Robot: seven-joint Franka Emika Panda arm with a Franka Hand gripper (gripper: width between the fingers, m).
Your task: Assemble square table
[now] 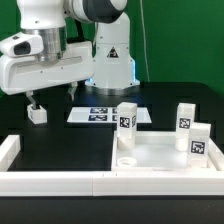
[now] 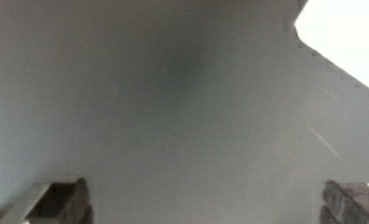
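Observation:
The white square table top (image 1: 160, 152) lies at the exterior view's right. Three white tagged legs stand upright on it: one at its back-left corner (image 1: 126, 119), one at the back right (image 1: 186, 116), one at the right (image 1: 199, 141). A fourth small white leg (image 1: 38, 114) sits on the black table at the exterior view's left. My gripper (image 1: 33, 102) hangs just above and beside that leg. In the wrist view my gripper (image 2: 202, 205) is open, its fingers (image 2: 56, 202) far apart, with only blurred grey table between them. The leg does not show there.
The marker board (image 1: 100, 114) lies in front of the robot base. Low white border walls run along the front (image 1: 60, 181) and the exterior view's left (image 1: 8, 150). A white patch (image 2: 346, 30) fills one corner of the wrist view.

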